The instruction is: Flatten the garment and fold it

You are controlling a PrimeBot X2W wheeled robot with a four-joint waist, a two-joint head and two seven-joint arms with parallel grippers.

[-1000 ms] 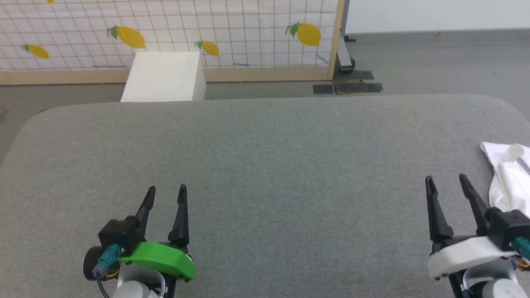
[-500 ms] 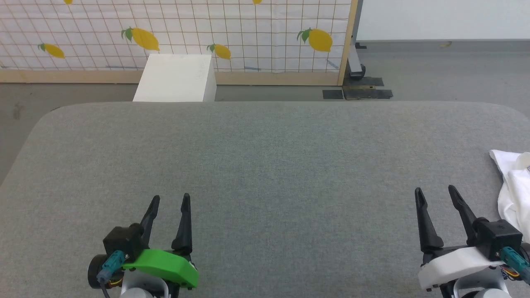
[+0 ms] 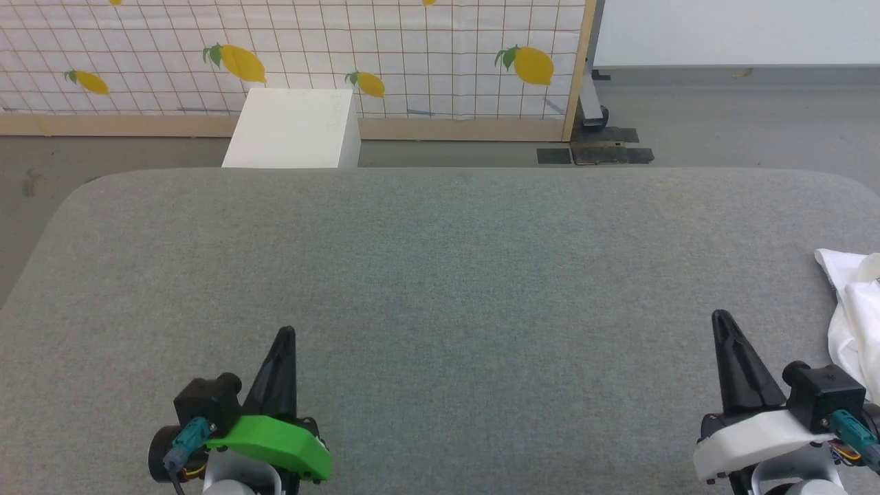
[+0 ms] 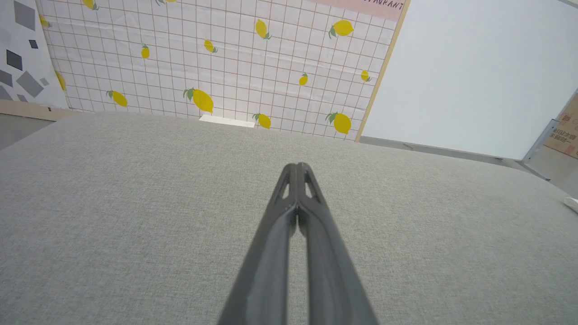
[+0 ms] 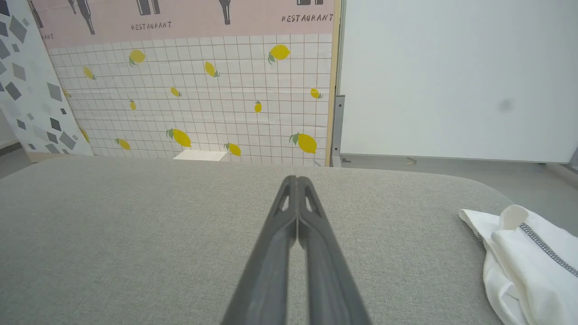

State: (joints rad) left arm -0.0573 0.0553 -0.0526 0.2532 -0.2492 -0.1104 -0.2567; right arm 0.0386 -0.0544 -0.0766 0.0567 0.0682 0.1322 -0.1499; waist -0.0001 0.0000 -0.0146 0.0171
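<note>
Across the grey counter (image 3: 440,275) I reach straight forward on both sides, well above the surface, tips pointing away from me. At its right edge lies the crumpled white shirt (image 3: 851,316), just to the right of my right tool (image 3: 722,317) and clear of it. Both that and my left tool (image 3: 285,333) are pinched fully together, empty.

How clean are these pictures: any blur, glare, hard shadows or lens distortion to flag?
Head view: even, soft light, no glare or hard shadows, sharp throughout; the garment is cut off by the right edge. Left wrist view: wide-angle bending, the lemon screen leans and the far edge of the table bows. Right wrist view: straighter lines; the garment's zigzag stitching reads crisply.
</note>
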